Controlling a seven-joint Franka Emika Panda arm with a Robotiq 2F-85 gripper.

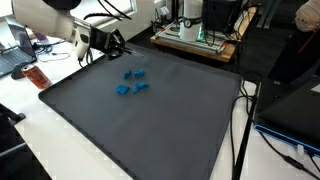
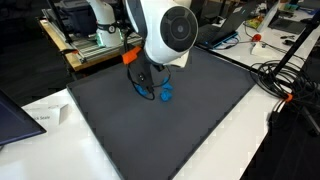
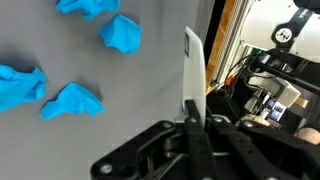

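Several crumpled blue pieces lie on a dark grey mat (image 1: 150, 125). In an exterior view they form a loose cluster (image 1: 131, 82) near the mat's far side. In the wrist view they show at the upper left (image 3: 122, 35) and lower left (image 3: 72, 102). My gripper (image 1: 113, 45) hovers above the mat's far left edge, apart from the blue pieces. In the wrist view its fingers (image 3: 191, 100) are pressed together with something thin between them. In an exterior view the arm's white body (image 2: 165, 35) hides most of the gripper, and several blue pieces show just below it.
The mat lies on a white table (image 2: 250, 130). A wooden tray with electronics (image 1: 195, 35) stands behind the mat. A red object (image 1: 37, 77) and a laptop (image 1: 15, 55) lie past the mat's left edge. Cables (image 1: 245, 120) run along the right side, and more cables (image 2: 285, 80) show nearby.
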